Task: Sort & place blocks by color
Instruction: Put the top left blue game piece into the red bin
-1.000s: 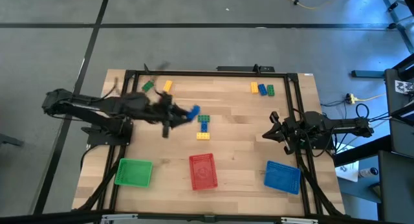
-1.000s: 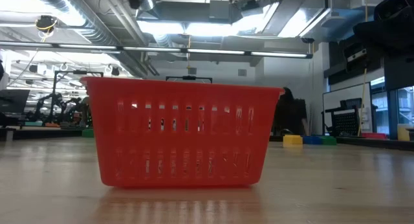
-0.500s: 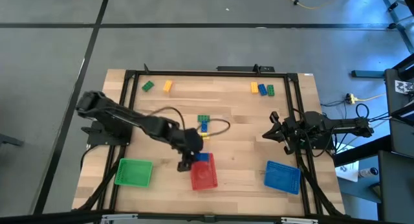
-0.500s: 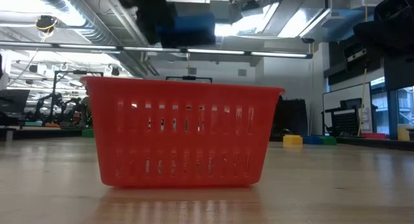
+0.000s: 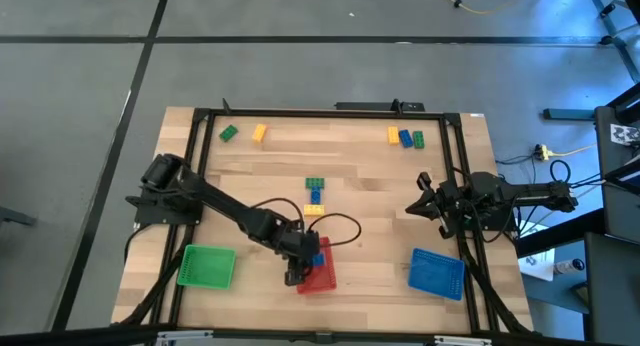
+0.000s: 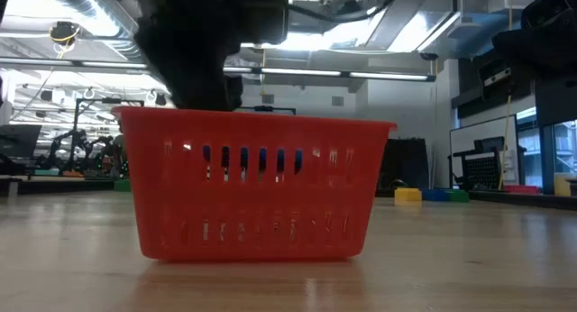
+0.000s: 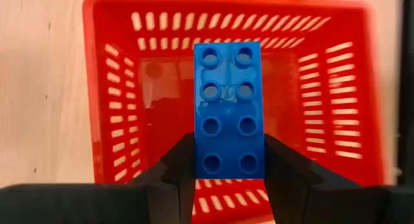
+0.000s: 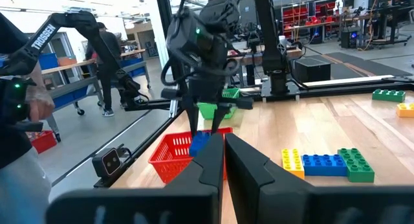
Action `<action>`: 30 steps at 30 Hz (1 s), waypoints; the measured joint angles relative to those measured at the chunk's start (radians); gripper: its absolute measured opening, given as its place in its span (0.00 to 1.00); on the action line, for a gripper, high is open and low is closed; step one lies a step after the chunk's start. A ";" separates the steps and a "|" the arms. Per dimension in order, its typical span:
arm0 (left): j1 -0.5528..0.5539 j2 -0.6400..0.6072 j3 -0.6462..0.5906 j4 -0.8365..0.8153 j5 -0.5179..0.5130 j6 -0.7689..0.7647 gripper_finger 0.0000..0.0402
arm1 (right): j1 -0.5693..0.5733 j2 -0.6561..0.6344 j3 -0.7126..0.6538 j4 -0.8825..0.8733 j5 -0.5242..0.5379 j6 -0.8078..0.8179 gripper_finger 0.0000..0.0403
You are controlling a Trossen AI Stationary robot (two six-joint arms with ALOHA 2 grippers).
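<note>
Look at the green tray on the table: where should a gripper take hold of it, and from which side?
Grip the green tray by its thin rim, probably the long edge facing the table's middle, coming straight down with one finger inside and one outside. It sits upright and open-topped, and its body looks too wide to span.

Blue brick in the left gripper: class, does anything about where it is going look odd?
Yes. The left gripper holds the blue brick over the red tray, while the blue tray sits apart, so the colours do not match.

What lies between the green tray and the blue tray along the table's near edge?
The red tray, with the left gripper holding a blue block over it; the high view shows this, between green tray and blue tray.
</note>
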 joint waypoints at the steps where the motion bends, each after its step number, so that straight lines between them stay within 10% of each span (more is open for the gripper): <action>1: 0.000 0.004 0.000 0.003 -0.018 -0.001 0.32 | 0.000 0.000 0.000 0.000 0.000 0.000 0.05; 30: 0.002 0.061 -0.001 0.019 -0.089 0.000 0.40 | 0.000 0.000 0.000 0.000 0.000 0.000 0.05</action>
